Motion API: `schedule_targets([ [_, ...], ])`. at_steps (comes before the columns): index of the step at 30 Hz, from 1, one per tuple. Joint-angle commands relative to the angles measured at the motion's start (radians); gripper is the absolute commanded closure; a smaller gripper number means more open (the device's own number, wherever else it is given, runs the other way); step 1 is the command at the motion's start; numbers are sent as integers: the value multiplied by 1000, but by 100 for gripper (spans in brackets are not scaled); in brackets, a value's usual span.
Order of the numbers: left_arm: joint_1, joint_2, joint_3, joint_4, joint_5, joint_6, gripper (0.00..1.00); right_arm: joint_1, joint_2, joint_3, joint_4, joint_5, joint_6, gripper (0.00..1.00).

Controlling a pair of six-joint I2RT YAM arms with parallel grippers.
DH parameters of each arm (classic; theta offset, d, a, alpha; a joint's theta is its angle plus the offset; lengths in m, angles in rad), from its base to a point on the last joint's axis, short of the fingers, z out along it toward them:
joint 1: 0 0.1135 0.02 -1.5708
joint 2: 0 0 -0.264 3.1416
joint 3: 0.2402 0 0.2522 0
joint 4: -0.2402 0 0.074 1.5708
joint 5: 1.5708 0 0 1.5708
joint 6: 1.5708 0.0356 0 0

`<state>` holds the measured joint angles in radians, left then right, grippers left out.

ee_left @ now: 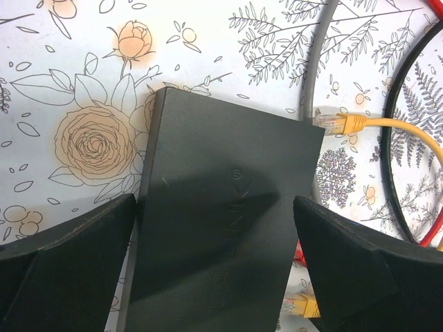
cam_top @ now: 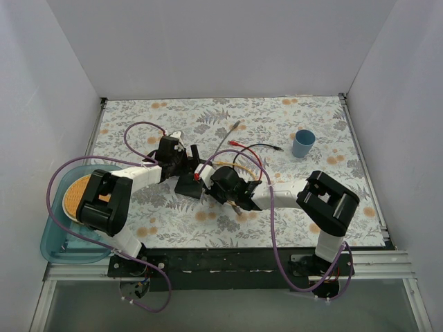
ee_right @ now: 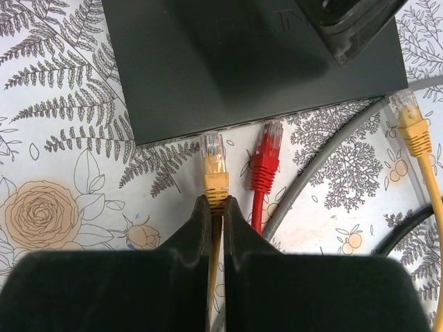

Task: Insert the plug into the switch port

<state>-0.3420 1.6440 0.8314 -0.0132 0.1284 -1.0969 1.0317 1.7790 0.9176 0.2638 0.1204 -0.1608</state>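
The flat black switch box (cam_top: 188, 185) lies on the floral table; it also shows in the left wrist view (ee_left: 221, 207) and in the right wrist view (ee_right: 235, 62). Its ports face my right gripper and are hidden under its near edge. My left gripper (cam_top: 184, 166) (ee_left: 214, 200) hovers over the box, its fingers open. My right gripper (cam_top: 210, 182) (ee_right: 216, 202) is shut on the boot of a yellow plug (ee_right: 213, 158). The plug's clear tip touches the box's near edge, left of a loose red plug (ee_right: 266, 149).
A second yellow plug (ee_right: 410, 121) (ee_left: 342, 123) and a grey cable (ee_right: 332, 166) lie right of the box. Red and black cables (cam_top: 252, 149) run behind it. A blue cup (cam_top: 302, 143) stands at the back right. A teal tray (cam_top: 55, 238) holding an orange plate sits at the left.
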Motion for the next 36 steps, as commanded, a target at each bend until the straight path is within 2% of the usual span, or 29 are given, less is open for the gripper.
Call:
schedule_targets([
  [1, -5, 23, -2, -36, 36, -3, 2, -2, -7, -22, 58, -36, 0, 99],
  [13, -5, 19, -9, -30, 40, -15, 2, -2, -12, -42, 83, -44, 15, 99],
  [15, -5, 11, -11, -47, 16, -27, 2, -2, -12, -40, 91, -44, 20, 99],
  [20, -5, -4, -8, -123, -156, -101, 2, -2, 0, -29, 91, -47, 23, 99],
  [30, -3, -87, -58, -166, -222, -144, 2, -2, -3, -37, 107, -42, 18, 99],
  [36, -3, -79, -92, -85, -70, -116, 2, -2, 10, -26, 117, -60, 20, 99],
])
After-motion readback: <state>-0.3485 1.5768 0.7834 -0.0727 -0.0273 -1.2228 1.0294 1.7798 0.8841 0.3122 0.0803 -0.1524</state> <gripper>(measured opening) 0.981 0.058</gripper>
